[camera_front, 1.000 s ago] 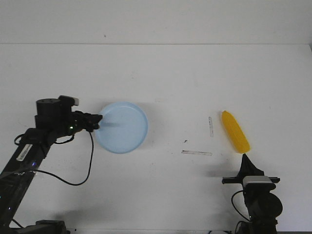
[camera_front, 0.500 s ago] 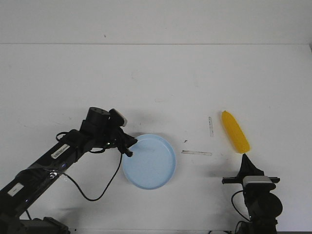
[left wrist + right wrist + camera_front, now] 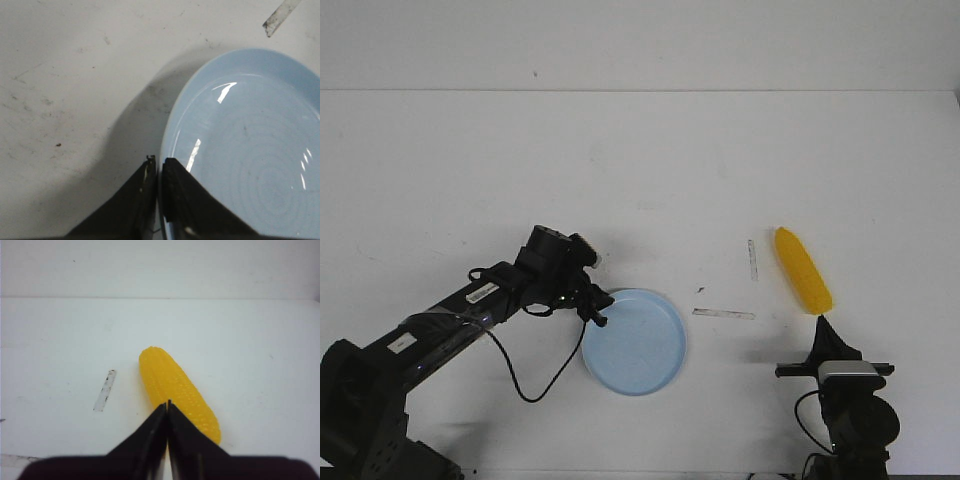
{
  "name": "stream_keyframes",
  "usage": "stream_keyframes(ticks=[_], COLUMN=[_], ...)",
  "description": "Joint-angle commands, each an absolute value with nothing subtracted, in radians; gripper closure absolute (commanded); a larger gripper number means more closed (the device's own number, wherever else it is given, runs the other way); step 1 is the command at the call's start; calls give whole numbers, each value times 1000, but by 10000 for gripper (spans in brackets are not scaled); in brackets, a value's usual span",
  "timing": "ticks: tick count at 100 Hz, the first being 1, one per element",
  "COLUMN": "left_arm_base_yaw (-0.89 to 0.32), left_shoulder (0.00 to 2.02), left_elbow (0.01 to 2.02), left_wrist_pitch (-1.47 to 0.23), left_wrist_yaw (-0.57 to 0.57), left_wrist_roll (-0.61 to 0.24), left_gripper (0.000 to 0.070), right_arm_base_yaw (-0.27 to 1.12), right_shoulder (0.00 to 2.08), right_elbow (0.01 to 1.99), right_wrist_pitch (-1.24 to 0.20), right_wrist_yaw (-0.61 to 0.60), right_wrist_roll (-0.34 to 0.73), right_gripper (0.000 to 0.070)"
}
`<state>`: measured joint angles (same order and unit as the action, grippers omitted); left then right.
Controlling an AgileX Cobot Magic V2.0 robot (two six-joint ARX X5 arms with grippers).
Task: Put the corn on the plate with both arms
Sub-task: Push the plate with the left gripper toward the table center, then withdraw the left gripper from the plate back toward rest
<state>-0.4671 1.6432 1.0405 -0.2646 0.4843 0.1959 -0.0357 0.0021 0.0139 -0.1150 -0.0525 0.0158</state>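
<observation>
The corn [image 3: 803, 270] is lying untouched on the counter [image 3: 650, 160], well right of the blue plate [image 3: 635, 345] whose rim the left gripper [image 3: 599, 310] is pinching, while the right gripper [image 3: 167, 407], closed and empty, is pointing at it, so picking up the corn and placing it on the plate remain.

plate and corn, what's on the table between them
In the front view, only two strips of tape: one near the plate, one beside the corn. Otherwise bare table.
</observation>
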Motion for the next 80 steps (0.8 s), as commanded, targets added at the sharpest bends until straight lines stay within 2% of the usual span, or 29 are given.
stream_keyframes(ticks=[1, 12, 18, 42, 52, 57, 65, 80], left_arm_base_yaw=[-472, -472, -472, -472, -471, -470, -460, -444], left_shoulder=[1665, 1666, 1666, 1665, 1654, 1642, 1613, 1523], left_elbow=[1053, 1053, 1053, 1053, 1058, 1069, 1100, 1161], left_wrist_pitch=[-256, -250, -250, -253, -254, -265, -284, -291], left_wrist_yaw=[469, 467, 467, 467, 467, 466, 452, 307], left_wrist_roll=[206, 206, 205, 189, 159, 145, 144, 146], left_gripper=[699, 684, 629, 233, 116, 86, 85, 89], right_arm_base_yaw=[-37, -37, -37, -37, -37, -37, -37, -37], right_shoulder=[1, 1, 1, 1, 1, 1, 1, 1], right_elbow=[13, 13, 13, 13, 13, 13, 13, 13], right_wrist_pitch=[-106, -106, -106, -106, -105, -105, -106, -105], right_wrist_yaw=[-53, -52, -53, -52, -52, -52, -53, -52], right_wrist_roll=[29, 30, 29, 29, 29, 29, 29, 29], right_gripper=[699, 699, 699, 699, 699, 699, 699, 699])
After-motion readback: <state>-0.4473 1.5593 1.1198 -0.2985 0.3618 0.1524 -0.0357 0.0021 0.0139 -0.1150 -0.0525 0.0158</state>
